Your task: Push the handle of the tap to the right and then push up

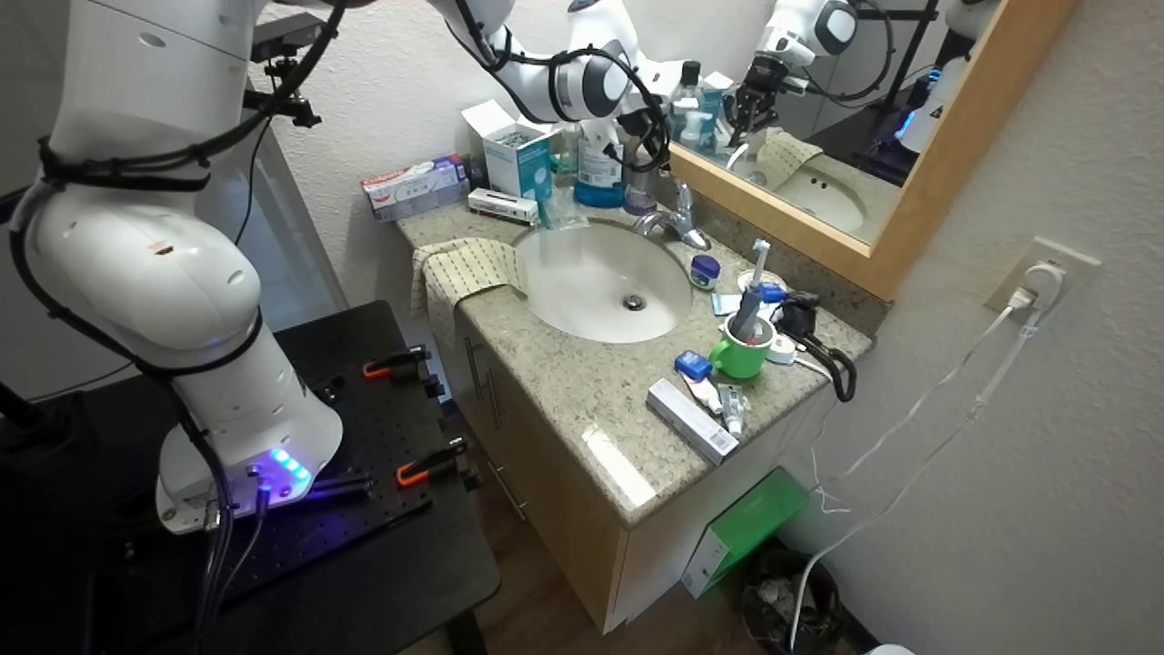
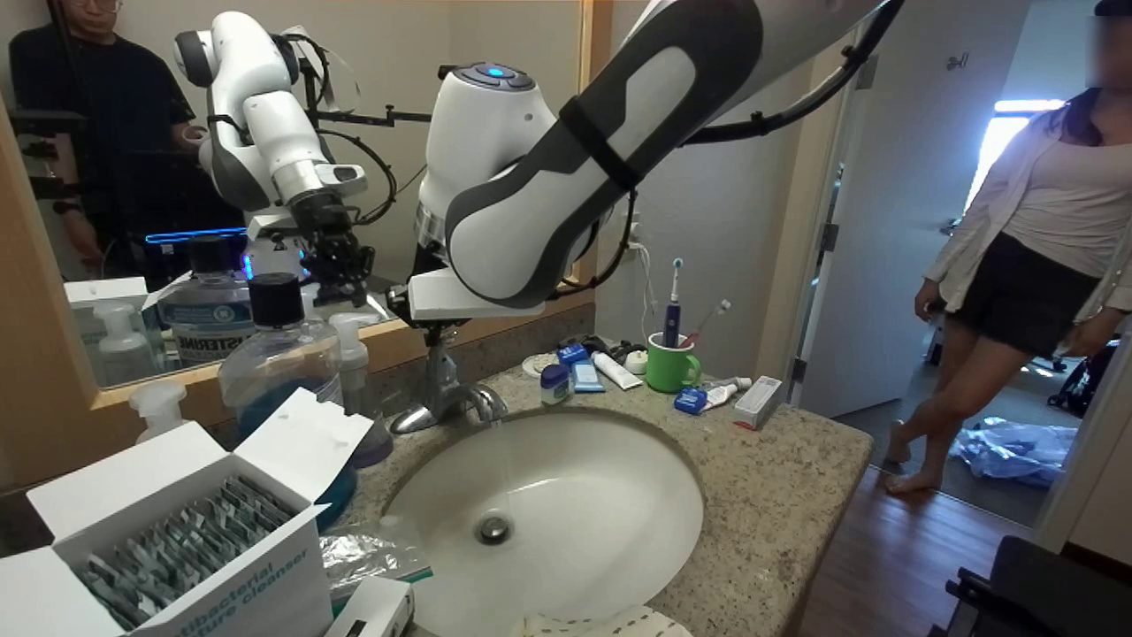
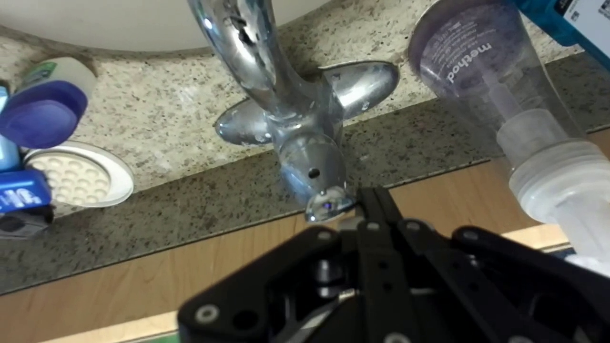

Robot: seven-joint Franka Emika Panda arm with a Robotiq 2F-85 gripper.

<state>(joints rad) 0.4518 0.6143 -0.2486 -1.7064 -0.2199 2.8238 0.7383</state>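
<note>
Chrome gleams above the middle of your wrist view: that is the tap (image 3: 300,109), its spout (image 3: 243,52) arching toward eleven o'clock over the white basin (image 3: 119,24). The handle (image 3: 329,206), the tap's topmost part, lies at nearly six o'clock from the body. Your gripper (image 3: 375,195) juts in from five o'clock, its jaws narrow, one flat against the other, and its tip sits just beside the handle, on the three o'clock side; whether the two touch, you cannot tell from these views. Between two and three o'clock from the tap stands the purple soap bottle (image 3: 505,95), and at nine, well apart, the blue-lidded jar (image 3: 47,105).

In both exterior views you find your arm (image 2: 584,186) above the tap. In an exterior view the tap stands just beyond the basin's rim, between one and two o'clock, with the green mug (image 1: 738,362) at four, a toothbrush (image 1: 746,314) leaning in it, and the patterned cloth (image 1: 468,268) at nine, draped over the edge of the counter (image 1: 582,391). In an exterior view the open box (image 2: 301,575) stands at eight o'clock, and a person (image 2: 1052,195) stands beside the door (image 2: 911,221) toward three.
</note>
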